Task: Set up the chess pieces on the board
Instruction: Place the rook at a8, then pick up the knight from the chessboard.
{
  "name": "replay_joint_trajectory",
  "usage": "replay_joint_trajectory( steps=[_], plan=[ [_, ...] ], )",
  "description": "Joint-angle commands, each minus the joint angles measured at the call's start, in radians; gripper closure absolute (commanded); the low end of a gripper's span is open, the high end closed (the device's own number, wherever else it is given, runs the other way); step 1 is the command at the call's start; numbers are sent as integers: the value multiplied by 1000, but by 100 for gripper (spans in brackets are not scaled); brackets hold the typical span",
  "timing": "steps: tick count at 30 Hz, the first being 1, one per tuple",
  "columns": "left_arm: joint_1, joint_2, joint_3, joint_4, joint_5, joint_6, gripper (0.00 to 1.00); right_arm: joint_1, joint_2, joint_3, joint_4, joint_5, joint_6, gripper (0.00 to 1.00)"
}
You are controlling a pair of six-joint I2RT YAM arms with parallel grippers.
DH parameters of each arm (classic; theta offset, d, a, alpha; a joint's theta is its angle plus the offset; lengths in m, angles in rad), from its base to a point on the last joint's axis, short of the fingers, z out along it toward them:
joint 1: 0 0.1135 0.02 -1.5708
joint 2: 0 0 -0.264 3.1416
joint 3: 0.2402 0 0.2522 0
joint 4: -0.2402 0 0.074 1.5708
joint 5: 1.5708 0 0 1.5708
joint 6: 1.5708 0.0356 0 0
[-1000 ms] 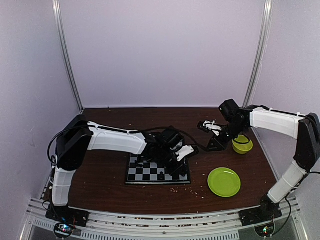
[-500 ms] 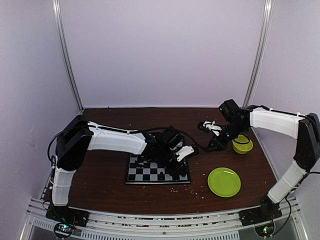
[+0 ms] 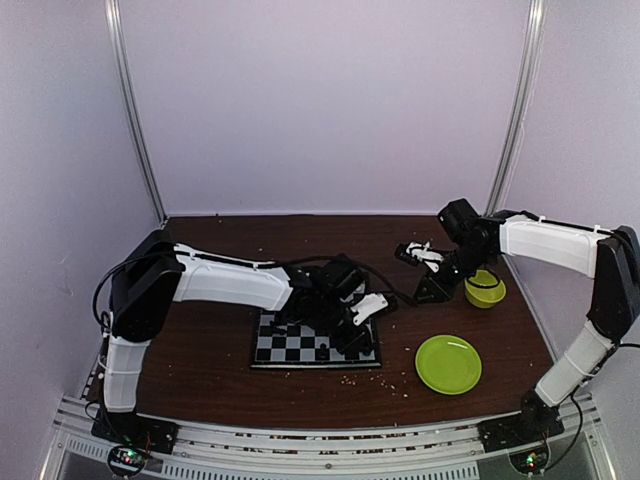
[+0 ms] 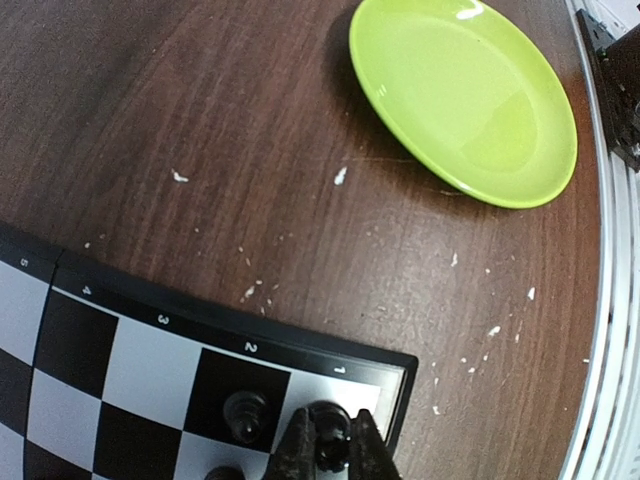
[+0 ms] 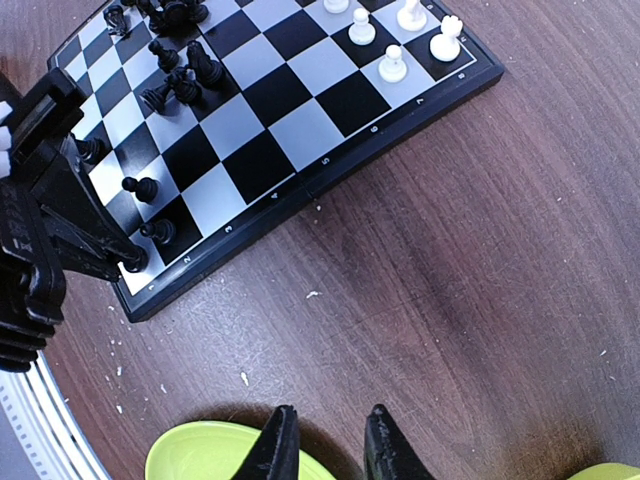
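The board (image 3: 300, 345) lies in the middle of the table, in front of the left arm. My left gripper (image 4: 335, 440) is shut on a black chess piece (image 4: 334, 432) over the white corner square by the rim (image 4: 250, 320). Another black piece (image 4: 245, 412) stands on the dark square beside it. The right wrist view shows black chess pieces (image 5: 185, 80) clustered at one end of the board (image 5: 300, 110) and white ones (image 5: 400, 40) at the other. My right gripper (image 5: 325, 435) hovers open above bare table, right of the board, with nothing between its fingers.
A round green plate (image 3: 448, 363) lies right of the board, its rim just under my right fingers (image 5: 280, 445). A green bowl (image 3: 485, 288) stands further right. Pale crumbs (image 4: 340, 176) are scattered between board and plate.
My left gripper has dipped very slightly toward the board's corner, still holding the black piece. The right arm has not moved.
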Motion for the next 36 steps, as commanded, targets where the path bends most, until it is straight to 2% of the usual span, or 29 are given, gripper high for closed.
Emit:
replay_joint_trajectory(
  steps=[1, 7, 15, 20, 24, 28, 31, 34, 36],
  plan=[
    [-8, -33, -19, 2, 3, 5, 95, -5, 8, 30, -11, -12, -7, 76],
    [-9, -33, -12, 5, -21, -3, 80, -6, 7, 30, -14, -14, -9, 76],
    [-9, -110, -10, 6, -6, -9, 73, -6, 3, 31, -16, -15, -9, 76],
    [-8, -217, 7, -22, 4, 9, 70, -6, 4, 31, -14, -13, -5, 76],
    [12, -351, 29, -139, -120, 90, 66, -5, -6, 35, -13, -8, -6, 76],
    [90, -452, 58, -238, -252, 146, 56, -1, -49, 71, -17, -29, 12, 75],
    [191, -481, 102, -311, -302, 148, 54, 30, -60, 136, -55, -26, -3, 75],
    [308, -516, 68, -296, -333, 104, 53, 78, -45, 210, -94, 13, -27, 75],
    [380, -550, 3, -234, -293, 45, 53, 116, -26, 258, -107, 46, -34, 75]
  ],
)
